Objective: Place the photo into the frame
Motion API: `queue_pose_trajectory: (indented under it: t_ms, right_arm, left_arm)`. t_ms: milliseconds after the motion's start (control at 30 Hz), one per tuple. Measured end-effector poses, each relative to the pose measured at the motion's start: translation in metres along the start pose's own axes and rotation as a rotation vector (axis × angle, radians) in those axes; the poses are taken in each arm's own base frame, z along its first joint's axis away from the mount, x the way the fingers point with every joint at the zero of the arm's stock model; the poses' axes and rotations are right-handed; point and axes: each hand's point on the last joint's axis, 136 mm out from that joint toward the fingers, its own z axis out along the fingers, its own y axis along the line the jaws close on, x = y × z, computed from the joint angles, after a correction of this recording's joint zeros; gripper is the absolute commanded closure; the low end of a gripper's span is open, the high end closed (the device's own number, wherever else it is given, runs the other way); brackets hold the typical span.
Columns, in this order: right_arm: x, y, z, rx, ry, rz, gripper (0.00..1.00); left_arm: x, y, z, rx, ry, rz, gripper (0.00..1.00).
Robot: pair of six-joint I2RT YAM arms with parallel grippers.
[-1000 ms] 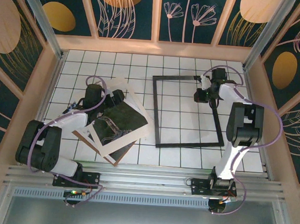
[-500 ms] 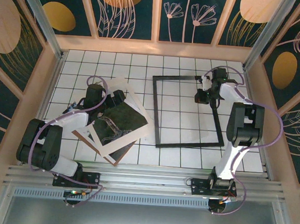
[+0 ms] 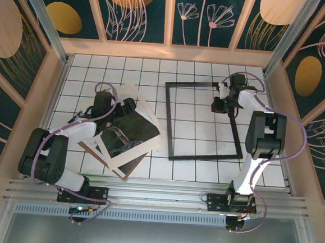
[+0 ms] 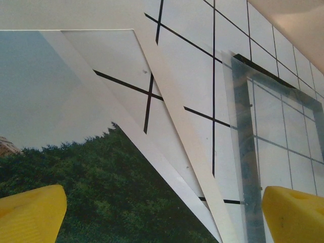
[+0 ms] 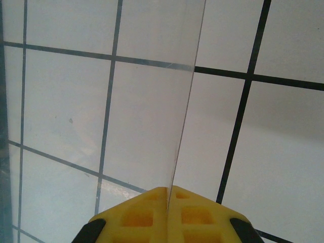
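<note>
While the right gripper [image 5: 168,192] clamps a clear sheet [image 5: 147,101], seemingly baring the frame [image 3: 202,157], the left gripper [image 4: 162,215] gapes empty over the photo [image 4: 101,172], centre-left. Likely lining up a grasp; the photo is not yet lifted.

No text, label, brand, number or sign could be read in any view.
</note>
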Motion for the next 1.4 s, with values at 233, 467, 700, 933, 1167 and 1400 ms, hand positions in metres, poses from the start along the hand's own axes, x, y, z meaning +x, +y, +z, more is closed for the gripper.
queue_pose_trajectory:
  t_ms: [233,467,700,933,1167,1400]
  right_arm:
    - [0.001,0.002,0.0,-0.008,0.004,0.004,1.0]
    - [0.003,0.004,0.001,-0.003,0.013,0.023,1.0]
    - [0.004,0.001,0.001,0.016,0.02,0.043,1.0]
    - [0.002,-0.001,-0.002,0.027,0.019,0.05,1.0]
    - [0.001,-0.013,-0.006,0.054,0.012,0.071,1.0]
    - [-0.001,-0.026,-0.011,0.08,0.0,0.09,1.0]
  left_arm:
    - [0.002,0.001,0.002,-0.003,0.006,0.0,0.01]
    - [0.003,0.0,0.003,-0.002,0.009,0.002,0.02]
    - [0.002,-0.002,0.003,0.001,0.009,0.004,0.01]
    - [0.002,-0.002,0.003,0.001,0.009,0.004,0.01]
    - [0.002,-0.002,0.003,0.001,0.009,0.005,0.02]
    - [0.0,-0.006,0.003,0.01,0.005,0.011,0.01]
